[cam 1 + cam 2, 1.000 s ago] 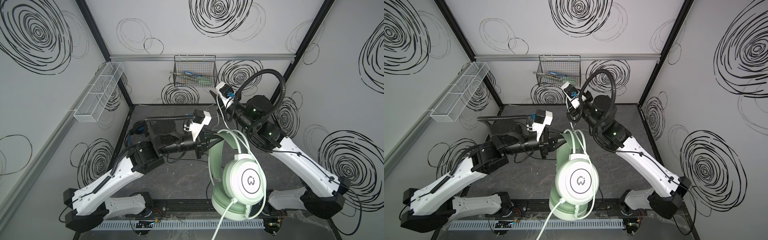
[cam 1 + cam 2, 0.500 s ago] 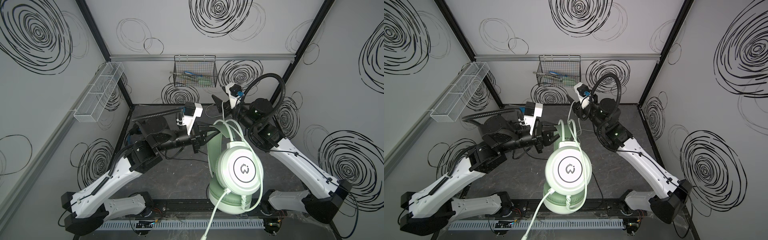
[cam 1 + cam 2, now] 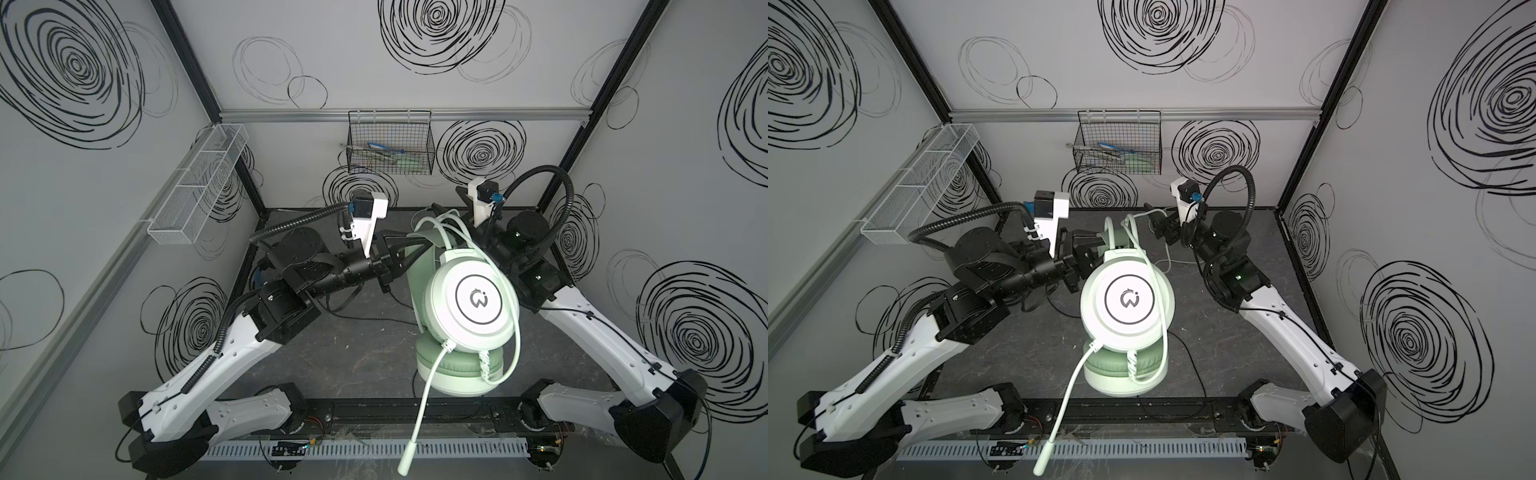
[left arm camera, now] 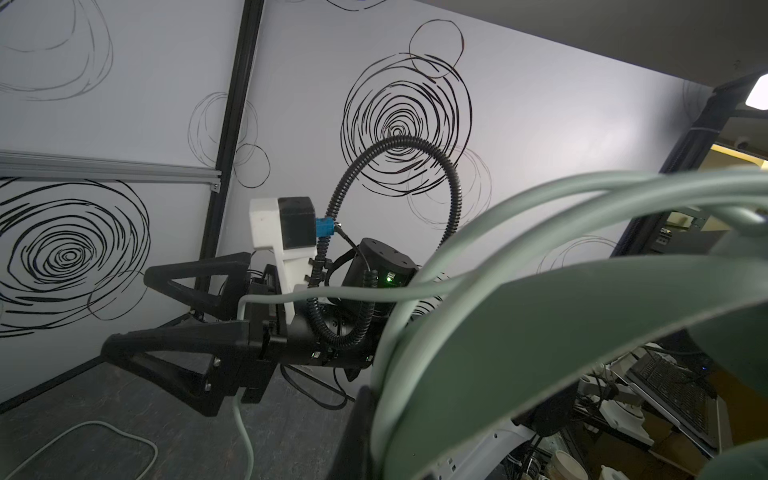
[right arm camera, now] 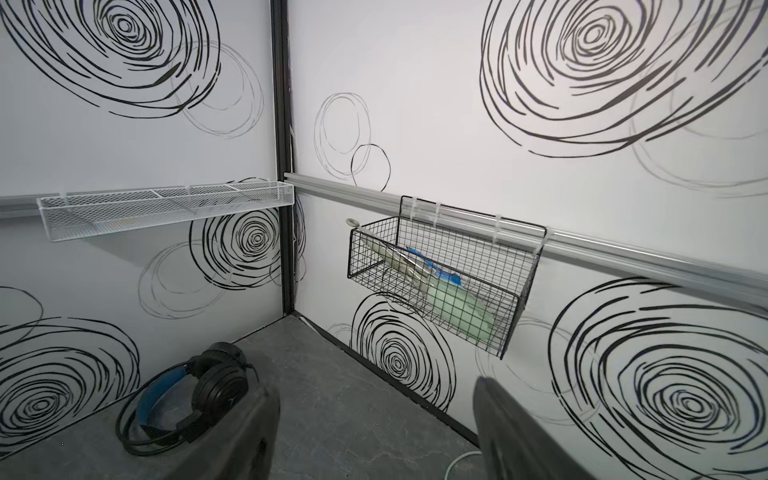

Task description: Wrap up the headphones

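Observation:
The pale mint-green headphones (image 3: 473, 299) (image 3: 1127, 299) hang in mid-air above the table's middle, one earcup facing up and the boom mic (image 3: 419, 407) drooping toward the front. My left gripper (image 3: 409, 253) (image 3: 1096, 245) is shut on their headband (image 4: 540, 340). The white cord (image 4: 332, 297) loops over the band, crosses the base of my right gripper's fingers and drops to the floor. My right gripper (image 3: 1152, 216) (image 4: 124, 311) (image 5: 376, 415) is open behind the band, clamping nothing. The black, blue-padded headphones (image 5: 199, 390) lie in the far left corner.
A black wire basket (image 3: 390, 145) with items in it hangs on the back wall. A white mesh shelf (image 3: 199, 183) is on the left wall. Thin black cable (image 3: 365, 320) trails on the dark floor, and a slotted rail (image 3: 374, 449) runs along the front.
My right gripper's jaws have spread wide and it has moved lower and slightly right. My left gripper has carried the mint headphones farther from the front edge.

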Available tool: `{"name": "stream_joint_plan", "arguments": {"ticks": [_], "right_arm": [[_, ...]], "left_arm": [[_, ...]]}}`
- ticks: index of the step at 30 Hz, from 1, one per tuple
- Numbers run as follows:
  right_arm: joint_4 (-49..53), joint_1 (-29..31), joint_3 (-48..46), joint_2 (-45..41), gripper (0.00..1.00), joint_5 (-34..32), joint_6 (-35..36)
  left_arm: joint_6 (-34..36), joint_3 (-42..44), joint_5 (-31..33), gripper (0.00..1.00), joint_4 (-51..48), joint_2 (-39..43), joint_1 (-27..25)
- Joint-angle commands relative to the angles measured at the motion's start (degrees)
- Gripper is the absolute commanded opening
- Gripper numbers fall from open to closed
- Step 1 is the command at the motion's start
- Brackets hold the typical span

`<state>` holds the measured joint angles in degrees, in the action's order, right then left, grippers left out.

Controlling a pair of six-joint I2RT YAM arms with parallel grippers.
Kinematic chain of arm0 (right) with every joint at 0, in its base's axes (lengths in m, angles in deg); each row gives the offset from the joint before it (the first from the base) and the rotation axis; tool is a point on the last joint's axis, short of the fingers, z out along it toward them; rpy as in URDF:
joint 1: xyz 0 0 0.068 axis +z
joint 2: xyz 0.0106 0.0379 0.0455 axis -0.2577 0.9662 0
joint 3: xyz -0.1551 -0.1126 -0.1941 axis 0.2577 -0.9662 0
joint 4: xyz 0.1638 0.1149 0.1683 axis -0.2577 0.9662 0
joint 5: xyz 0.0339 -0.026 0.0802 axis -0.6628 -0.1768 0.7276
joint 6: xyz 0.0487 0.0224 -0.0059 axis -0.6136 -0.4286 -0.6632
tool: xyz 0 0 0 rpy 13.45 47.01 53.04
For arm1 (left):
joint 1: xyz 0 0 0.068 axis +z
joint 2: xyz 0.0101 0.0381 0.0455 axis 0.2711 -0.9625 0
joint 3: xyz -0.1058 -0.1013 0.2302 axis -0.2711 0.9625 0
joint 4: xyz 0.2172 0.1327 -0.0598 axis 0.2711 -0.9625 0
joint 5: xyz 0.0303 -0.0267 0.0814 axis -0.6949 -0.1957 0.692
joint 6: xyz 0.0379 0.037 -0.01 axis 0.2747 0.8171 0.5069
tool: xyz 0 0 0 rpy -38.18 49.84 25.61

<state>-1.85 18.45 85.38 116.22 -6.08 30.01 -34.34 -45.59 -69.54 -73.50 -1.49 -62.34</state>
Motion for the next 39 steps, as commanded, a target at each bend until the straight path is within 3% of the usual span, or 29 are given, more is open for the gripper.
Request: {"name": "stream_joint_plan", "arguments": {"ticks": [1, 6, 15, 25, 27, 30, 35, 39], "right_arm": [[-4.01, -0.05, -0.86, -1.21, 0.82, 5.59, -2.74], [-4.32, -0.34, -1.99, -0.94, 0.89, 12.27, -4.61], [-6.23, -0.36, -4.26, -1.08, 0.92, 19.07, -8.36], [-5.58, -0.29, -9.62, -3.23, 0.80, 18.49, -9.63], [-5.90, -0.34, -10.60, -3.15, 0.73, 18.33, -9.70], [-5.22, -0.47, -10.50, -3.31, 0.53, 16.48, -8.92], [-0.07, -2.44, -7.01, -3.47, 0.00, 7.49, -5.88], [5.49, -5.40, -1.12, -2.65, 0.00, -0.65, -4.43]], "left_arm": [[-4.79, -2.84, -0.28, 0.00, 7.52, -0.22, 1.27], [-5.39, -2.86, -1.03, 0.00, 7.43, -0.98, 2.11], [-6.32, -3.52, -2.42, 0.00, 7.11, -1.69, 3.36], [-6.64, -4.25, -2.84, 0.00, 7.20, -2.35, 3.80], [-6.50, -4.49, -2.92, 0.00, 7.03, -2.44, 3.93], [-6.26, -4.26, -3.08, 0.00, 6.64, -2.18, 3.97], [-2.65, -3.38, -2.07, 0.00, 1.43, -1.22, 5.43], [5.06, -2.50, 2.73, 0.00, -9.54, -0.53, 5.40]]}}
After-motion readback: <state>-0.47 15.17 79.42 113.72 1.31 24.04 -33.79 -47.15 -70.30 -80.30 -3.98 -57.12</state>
